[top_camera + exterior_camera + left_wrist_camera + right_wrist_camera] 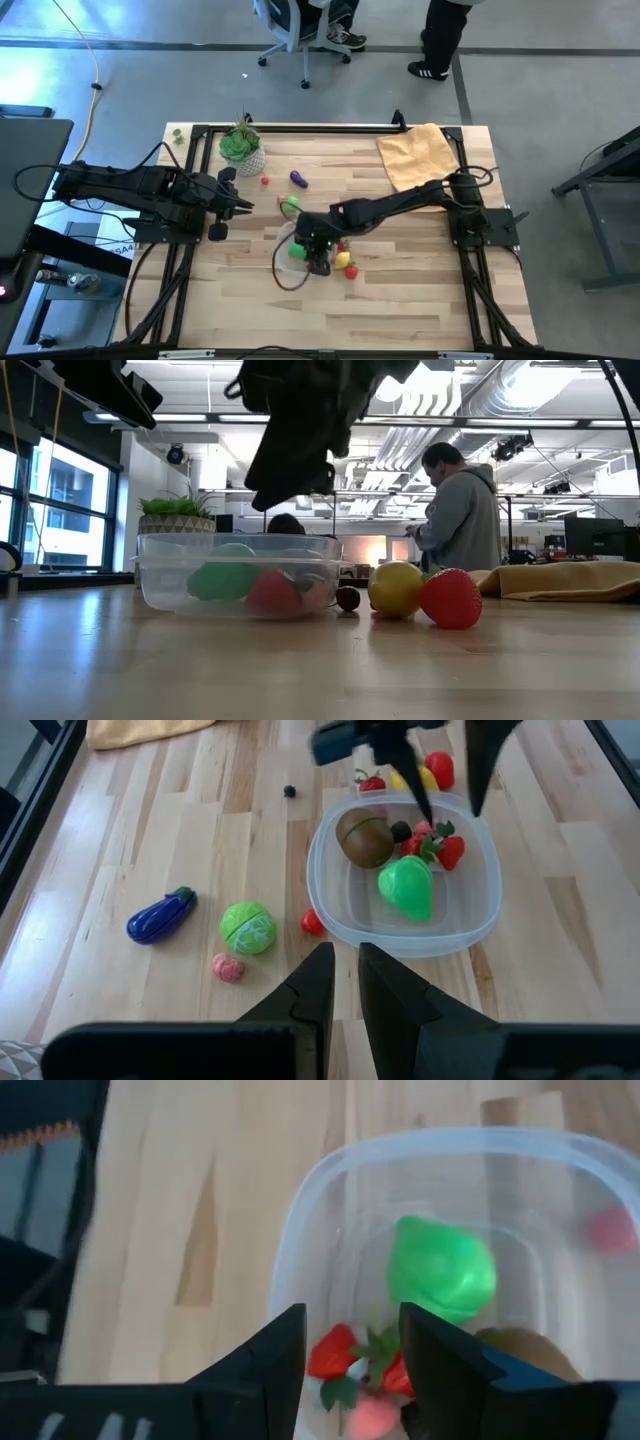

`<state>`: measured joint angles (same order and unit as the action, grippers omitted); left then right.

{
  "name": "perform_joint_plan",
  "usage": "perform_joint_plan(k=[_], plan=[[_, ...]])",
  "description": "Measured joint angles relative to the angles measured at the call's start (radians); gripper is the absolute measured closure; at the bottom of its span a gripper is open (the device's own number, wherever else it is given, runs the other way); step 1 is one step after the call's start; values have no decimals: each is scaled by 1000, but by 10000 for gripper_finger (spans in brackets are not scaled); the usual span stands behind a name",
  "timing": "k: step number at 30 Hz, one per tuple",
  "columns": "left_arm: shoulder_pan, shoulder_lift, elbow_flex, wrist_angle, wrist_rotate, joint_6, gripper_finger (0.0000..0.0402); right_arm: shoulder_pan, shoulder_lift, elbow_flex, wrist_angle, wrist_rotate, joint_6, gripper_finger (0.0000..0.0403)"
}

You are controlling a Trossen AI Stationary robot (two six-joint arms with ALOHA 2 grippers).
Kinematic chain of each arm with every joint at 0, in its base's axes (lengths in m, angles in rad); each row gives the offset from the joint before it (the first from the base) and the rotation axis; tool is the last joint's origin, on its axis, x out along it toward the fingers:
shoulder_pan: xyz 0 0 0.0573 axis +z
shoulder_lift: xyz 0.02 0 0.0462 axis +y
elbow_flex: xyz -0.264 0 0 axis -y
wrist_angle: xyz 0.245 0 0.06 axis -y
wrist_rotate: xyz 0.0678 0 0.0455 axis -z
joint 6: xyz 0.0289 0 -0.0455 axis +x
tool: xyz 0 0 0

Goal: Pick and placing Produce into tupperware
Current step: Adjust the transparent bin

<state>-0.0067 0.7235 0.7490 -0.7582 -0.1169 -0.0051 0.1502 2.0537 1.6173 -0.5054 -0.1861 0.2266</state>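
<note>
The clear tupperware (470, 925) sits mid-table and holds a brown kiwi (363, 837), a green piece (442, 1270) and red strawberries (340, 1352). My right gripper (350, 1355) hangs open just above the tub's inside (316, 256), with nothing between its fingers. Beside the tub lie a yellow lemon (396, 588) and a red strawberry (450, 598). A purple eggplant (160, 915), a green leafy ball (248, 928), a pink piece (228, 968) and a red berry (312, 923) lie on the wood. My left gripper (345, 985) waits shut at the table's left (238, 206).
A green plant in a white pot (242, 148) stands at the far left, and a yellow cloth (420, 155) lies at the far right. A small dark berry (347, 598) rests by the lemon. People stand in the room beyond the table (460, 510).
</note>
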Motion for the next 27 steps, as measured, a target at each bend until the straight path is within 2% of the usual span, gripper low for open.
perform_joint_plan(k=[12,27], plan=[[0,0,0,0,0,0,362,65,16,-2,-113,143,-52,250],[0,0,0,0,0,0,362,85,35,-1,-150,149,-97,250]])
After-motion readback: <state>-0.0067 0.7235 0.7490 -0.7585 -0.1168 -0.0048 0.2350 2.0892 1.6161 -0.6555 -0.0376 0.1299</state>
